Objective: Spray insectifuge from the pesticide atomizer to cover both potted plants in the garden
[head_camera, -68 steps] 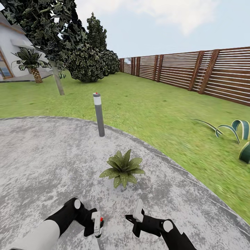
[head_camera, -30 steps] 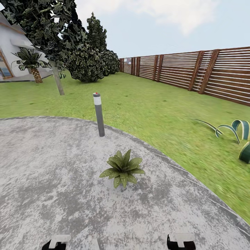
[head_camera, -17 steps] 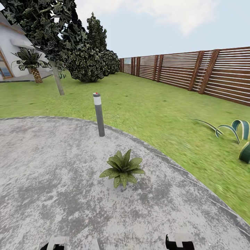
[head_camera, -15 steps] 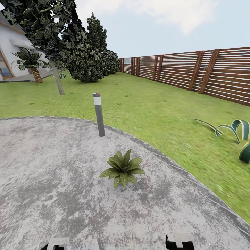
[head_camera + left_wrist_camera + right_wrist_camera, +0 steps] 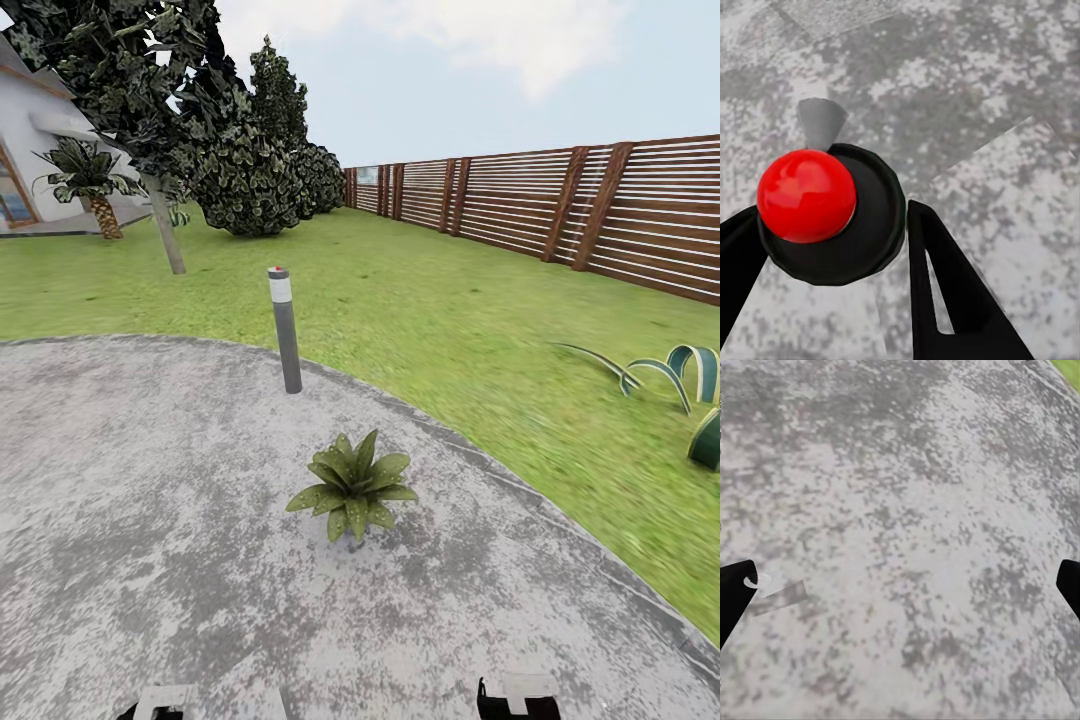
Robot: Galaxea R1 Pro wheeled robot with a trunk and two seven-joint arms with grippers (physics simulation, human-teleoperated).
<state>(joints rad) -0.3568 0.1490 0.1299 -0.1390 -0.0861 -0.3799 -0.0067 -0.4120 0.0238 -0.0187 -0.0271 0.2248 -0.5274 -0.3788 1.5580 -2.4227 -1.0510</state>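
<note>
Looking forward from the head camera, one potted plant [image 5: 352, 492] sat on the grey paved patio [image 5: 150, 500], its olive leaves spread in a low rosette, well in front of the robot. Beyond it a grey bollard [image 5: 285, 330] with a red cap stood upright near the patio's curved edge. Green lawn [image 5: 450, 320] ran back to a brown slatted fence [image 5: 560, 205]. Dark trees [image 5: 240, 150], a palm [image 5: 90, 185] and a white house [image 5: 30, 140] stood on the left, and striped leaves [image 5: 670, 385] curled over the grass at the right. Small parts of both arms showed at the bottom edge.

In the left wrist view, the left gripper [image 5: 832, 247] was clamped on the pesticide atomizer [image 5: 832, 214]: its black round body with a red ball on top and a grey nozzle sat between the two black fingers [image 5: 949, 292], above the paving.

In the right wrist view, the right gripper [image 5: 900, 592] was spread wide with nothing between its fingertips [image 5: 733, 596], which showed at opposite edges over the bare paving.
</note>
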